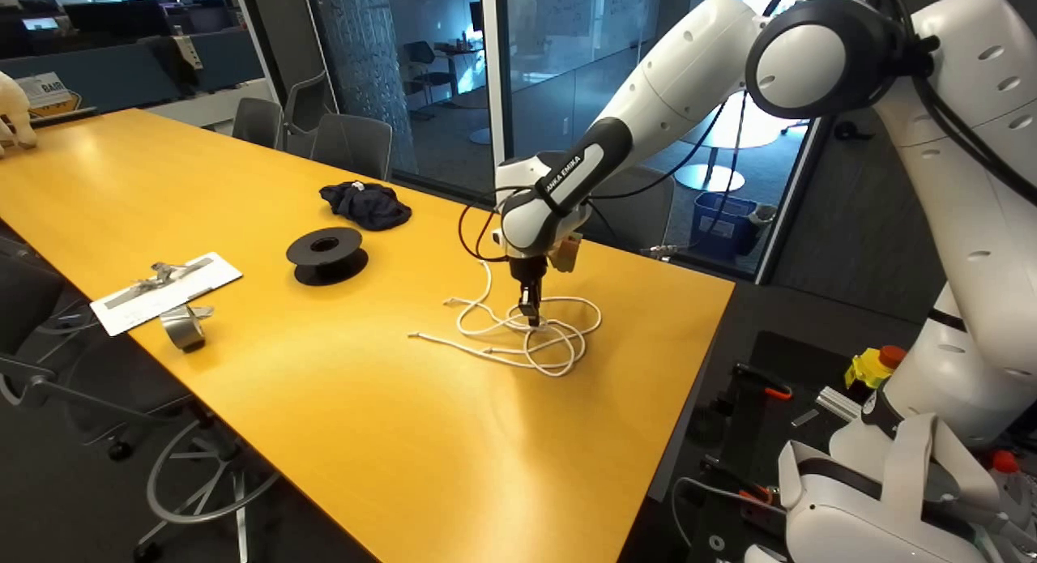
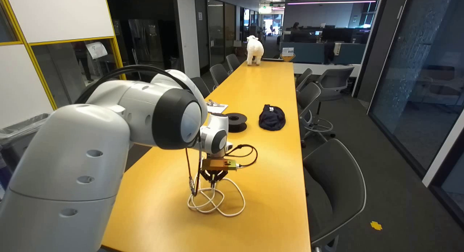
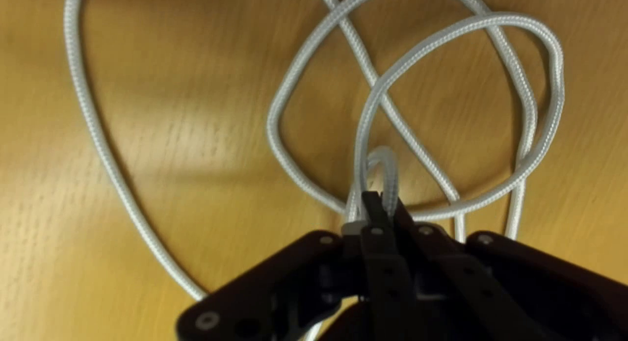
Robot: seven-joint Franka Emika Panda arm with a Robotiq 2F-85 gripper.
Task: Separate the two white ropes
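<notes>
I have the two white ropes (image 3: 379, 90) lying in loose, crossing loops on the yellow-orange table (image 1: 405, 433), well apart from the black spool (image 1: 326, 259) and on the side of it where my robot arm (image 1: 689, 57) is mounted. In an exterior view, cord ends reach out of the tangle on the spool's side. My gripper (image 3: 385, 203) points down into the loops, its jaws pinched together on a strand of the white ropes: in the wrist view a small bend of cord stands up and drops between them. I can't tell which of the two that strand belongs to.

Near the spool I see a crumpled dark cloth piece (image 2: 272, 118); across the spool from it lies a flat white board (image 1: 190, 285) with a metal tool (image 1: 162, 276) on it, and a silver tape roll (image 1: 186, 330) stands on that same side. Far past the spool, at the table's end, stands a white toy sheep (image 2: 255, 50).
</notes>
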